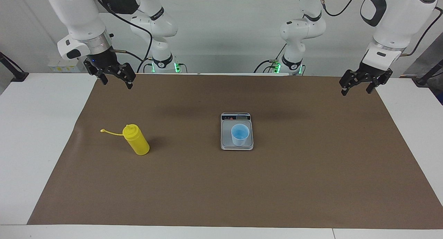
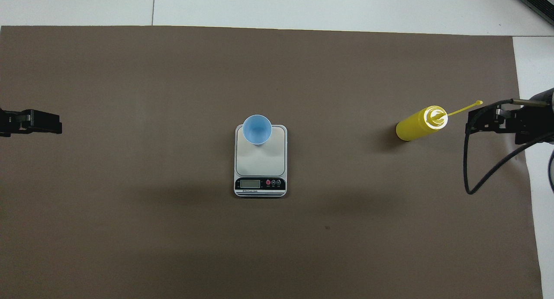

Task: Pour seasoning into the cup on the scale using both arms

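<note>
The yellow seasoning bottle [image 1: 136, 139] stands upright on the brown mat toward the right arm's end, its cap strap [image 1: 110, 132] sticking out sideways; it also shows in the overhead view [image 2: 417, 123]. The light-blue cup [image 1: 239, 134] stands on the scale [image 1: 225, 142] at the mat's middle; the overhead view shows both cup [image 2: 256, 129] and scale [image 2: 259, 160]. My right gripper [image 1: 116, 83] hangs open and empty in the air over the mat's side edge, apart from the bottle. My left gripper [image 1: 355, 91] hangs open and empty over the mat's side edge at the left arm's end.
The brown mat [image 1: 221, 190] covers most of the white table [image 1: 38, 128]. The scale's display strip [image 2: 259, 184] is at its end nearer to the robots. A black cable [image 2: 489, 171] loops down from the right gripper [image 2: 476, 119]. The left gripper [image 2: 52, 122] shows at the overhead view's edge.
</note>
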Available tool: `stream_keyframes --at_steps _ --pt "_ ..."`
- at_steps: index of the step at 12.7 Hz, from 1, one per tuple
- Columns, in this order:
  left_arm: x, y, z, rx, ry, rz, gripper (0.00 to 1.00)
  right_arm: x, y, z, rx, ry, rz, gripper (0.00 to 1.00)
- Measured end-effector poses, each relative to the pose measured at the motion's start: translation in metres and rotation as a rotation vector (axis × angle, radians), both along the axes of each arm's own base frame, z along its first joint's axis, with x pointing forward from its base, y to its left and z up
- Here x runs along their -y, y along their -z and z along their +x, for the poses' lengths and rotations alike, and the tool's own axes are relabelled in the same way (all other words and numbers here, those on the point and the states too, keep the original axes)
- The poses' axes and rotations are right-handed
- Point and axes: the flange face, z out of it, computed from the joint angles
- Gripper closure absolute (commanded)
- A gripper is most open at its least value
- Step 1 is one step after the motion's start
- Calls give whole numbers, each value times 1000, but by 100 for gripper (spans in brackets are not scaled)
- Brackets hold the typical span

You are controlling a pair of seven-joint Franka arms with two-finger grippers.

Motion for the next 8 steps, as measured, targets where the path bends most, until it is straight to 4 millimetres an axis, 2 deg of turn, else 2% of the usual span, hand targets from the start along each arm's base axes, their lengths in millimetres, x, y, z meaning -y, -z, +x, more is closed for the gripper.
stream_keyframes --at_steps 8 --pt "0 0 0 0 0 0 0 0 4 -2 2 -29 0 0"
